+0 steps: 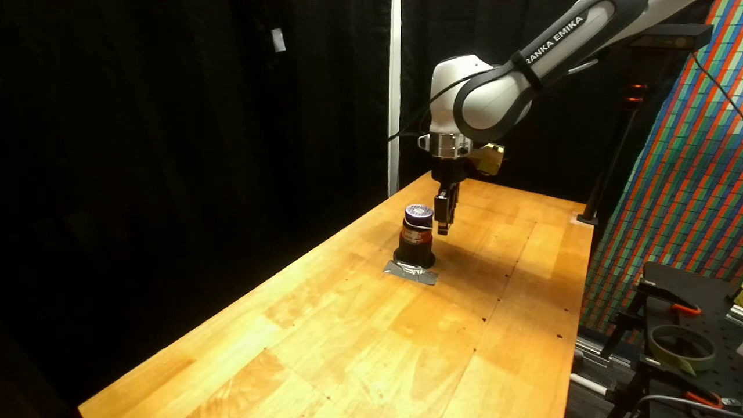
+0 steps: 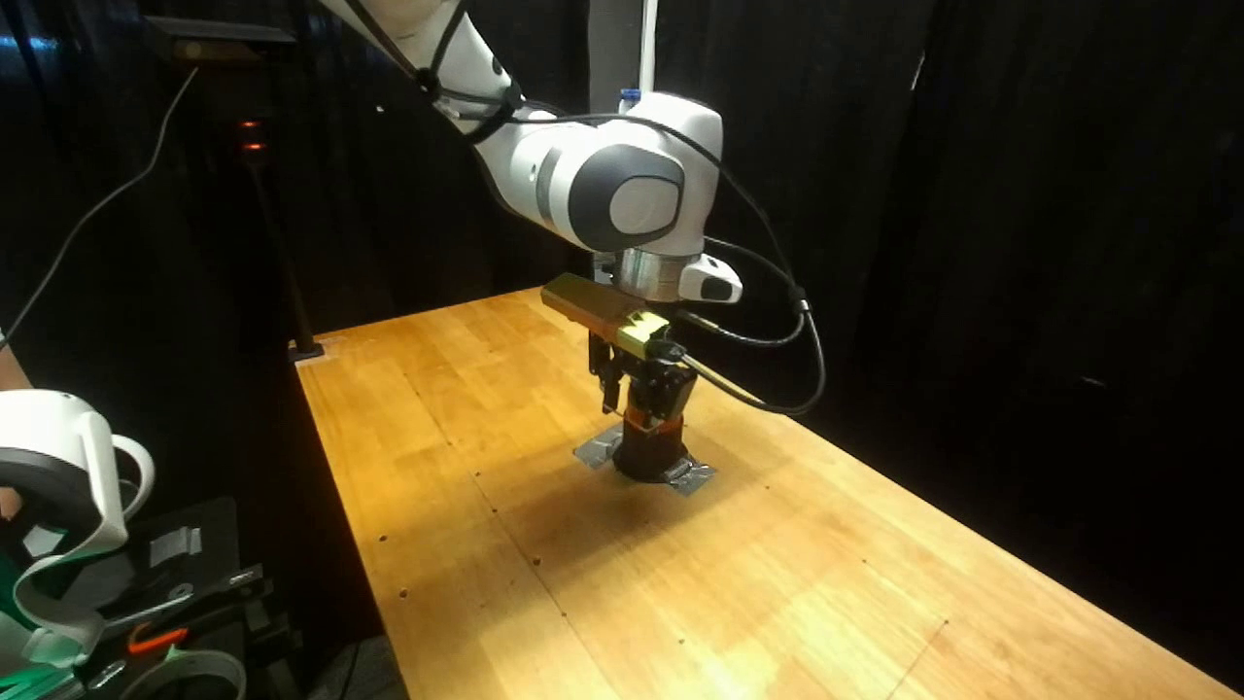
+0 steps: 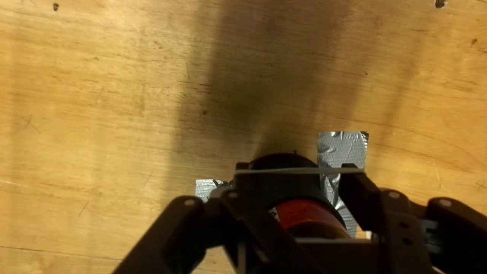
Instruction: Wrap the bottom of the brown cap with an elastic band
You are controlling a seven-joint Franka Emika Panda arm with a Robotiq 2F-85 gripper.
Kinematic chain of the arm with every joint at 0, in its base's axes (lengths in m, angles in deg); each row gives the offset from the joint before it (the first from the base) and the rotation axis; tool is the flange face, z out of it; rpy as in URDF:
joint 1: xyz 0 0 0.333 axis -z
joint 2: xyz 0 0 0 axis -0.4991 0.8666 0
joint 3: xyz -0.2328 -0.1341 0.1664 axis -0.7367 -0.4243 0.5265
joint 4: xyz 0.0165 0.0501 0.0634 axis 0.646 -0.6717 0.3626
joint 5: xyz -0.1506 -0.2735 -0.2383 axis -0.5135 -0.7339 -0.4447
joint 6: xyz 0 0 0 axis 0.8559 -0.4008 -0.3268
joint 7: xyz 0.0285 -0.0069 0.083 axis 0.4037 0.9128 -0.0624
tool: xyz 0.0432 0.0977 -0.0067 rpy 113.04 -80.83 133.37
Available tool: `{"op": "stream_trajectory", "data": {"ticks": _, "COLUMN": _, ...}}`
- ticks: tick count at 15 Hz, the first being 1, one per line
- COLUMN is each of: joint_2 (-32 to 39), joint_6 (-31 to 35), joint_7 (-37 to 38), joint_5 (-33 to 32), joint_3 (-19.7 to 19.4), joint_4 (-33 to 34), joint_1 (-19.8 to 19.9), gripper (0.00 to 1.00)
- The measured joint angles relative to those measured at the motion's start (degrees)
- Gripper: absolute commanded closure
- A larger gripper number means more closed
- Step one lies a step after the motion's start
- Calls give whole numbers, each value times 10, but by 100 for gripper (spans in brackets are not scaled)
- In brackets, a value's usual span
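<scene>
The brown cap, a dark cylinder with a reddish-orange band and a purplish top, stands upright on the wooden table in both exterior views (image 1: 415,251) (image 2: 649,453). It also shows in the wrist view (image 3: 306,214), partly hidden by the fingers. My gripper (image 1: 444,230) is at the height of the cap's upper part, close beside it in that view; in an exterior view the gripper (image 2: 637,394) hides the cap's top. In the wrist view the gripper's fingers (image 3: 293,172) are spread apart. A pale elastic band (image 3: 281,171) is stretched across both fingertips; a second pale strand crosses lower, over the cap.
Grey tape strips (image 1: 409,273) (image 2: 692,477) (image 3: 342,147) lie at the cap's foot. A thin dark post (image 1: 587,219) stands at the far table corner. A dark side bench with a tape roll (image 1: 682,349) is beside the table. Black curtains hang behind.
</scene>
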Motion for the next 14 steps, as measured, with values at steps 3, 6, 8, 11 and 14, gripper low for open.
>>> {"op": "stream_trajectory", "data": {"ticks": 3, "joint_2": -28, "joint_6": 64, "joint_7": -31, "joint_5": 40, "joint_3": 13, "joint_4": -49, "joint_1": 16, "gripper": 87}}
{"op": "stream_trajectory", "data": {"ticks": 6, "joint_2": -54, "joint_6": 156, "joint_7": -49, "joint_5": 75, "joint_3": 21, "joint_4": -101, "joint_1": 29, "gripper": 93}}
{"op": "stream_trajectory", "data": {"ticks": 8, "joint_2": -67, "joint_6": 220, "joint_7": -56, "joint_5": 92, "joint_3": 26, "joint_4": -137, "joint_1": 36, "gripper": 91}}
{"op": "stream_trajectory", "data": {"ticks": 11, "joint_2": -80, "joint_6": 330, "joint_7": -85, "joint_5": 123, "joint_3": 50, "joint_4": -198, "joint_1": 53, "gripper": 92}}
{"op": "stream_trajectory", "data": {"ticks": 14, "joint_2": -80, "joint_6": 477, "joint_7": -149, "joint_5": 175, "joint_3": 112, "joint_4": -257, "joint_1": 91, "gripper": 92}}
